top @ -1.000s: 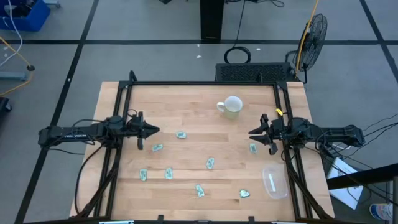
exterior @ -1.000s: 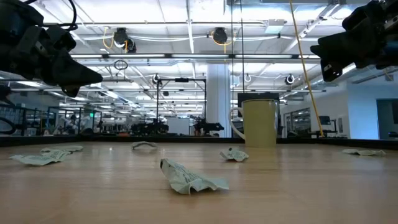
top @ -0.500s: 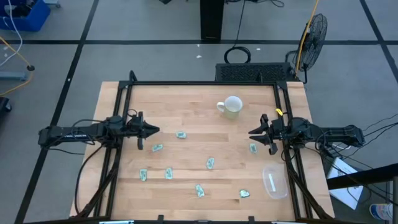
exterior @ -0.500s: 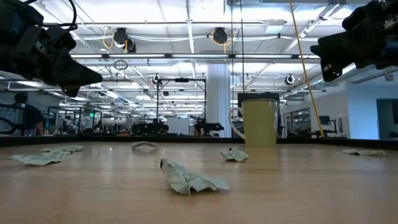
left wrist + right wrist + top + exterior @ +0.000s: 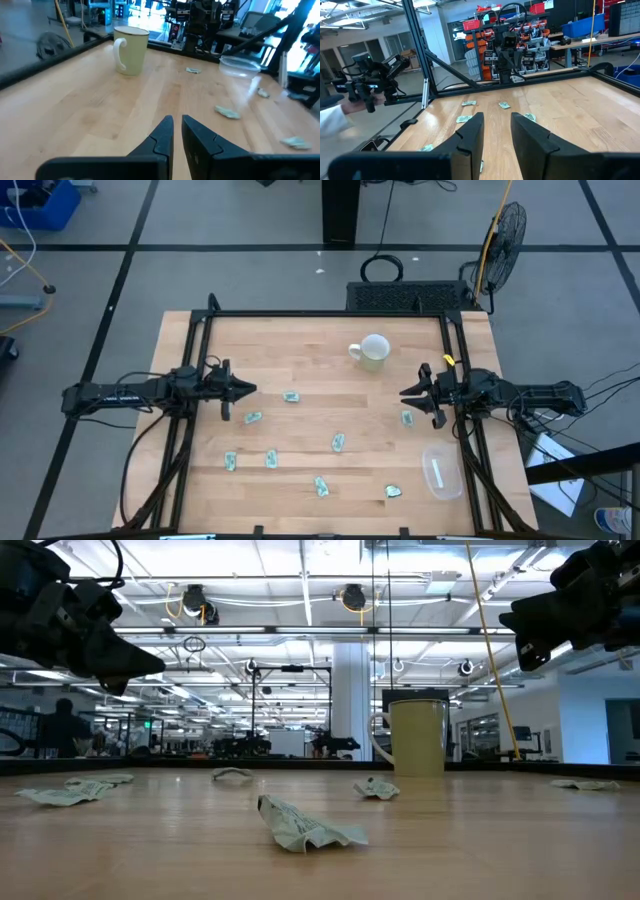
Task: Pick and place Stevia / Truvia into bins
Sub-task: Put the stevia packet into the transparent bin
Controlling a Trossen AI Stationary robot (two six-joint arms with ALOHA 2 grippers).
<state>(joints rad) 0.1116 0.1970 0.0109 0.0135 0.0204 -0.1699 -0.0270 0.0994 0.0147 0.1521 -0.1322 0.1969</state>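
Several pale green and white sachets lie flat and scattered on the wooden table, among them one (image 5: 291,396) near the middle, one (image 5: 253,418) nearest my left gripper, one (image 5: 406,418) just in front of my right gripper, and one (image 5: 321,486) toward the near edge. A crumpled sachet (image 5: 300,825) shows closest in the low view. The clear tub (image 5: 441,471) stands at the table's near right corner. My left gripper (image 5: 250,389) hovers slightly open at the left side. My right gripper (image 5: 403,393) hovers at the right side, its fingers a little apart (image 5: 497,122). Neither holds anything.
A white mug (image 5: 372,351) stands upright toward the far edge, right of centre. A dark metal frame (image 5: 325,314) runs along the far edge and both sides of the table. A sachet lies between the two grippers. A person (image 5: 65,728) is in the room far behind.
Both arms and everything on the table have kept still. Only a person in the room far behind has walked a little to the right.
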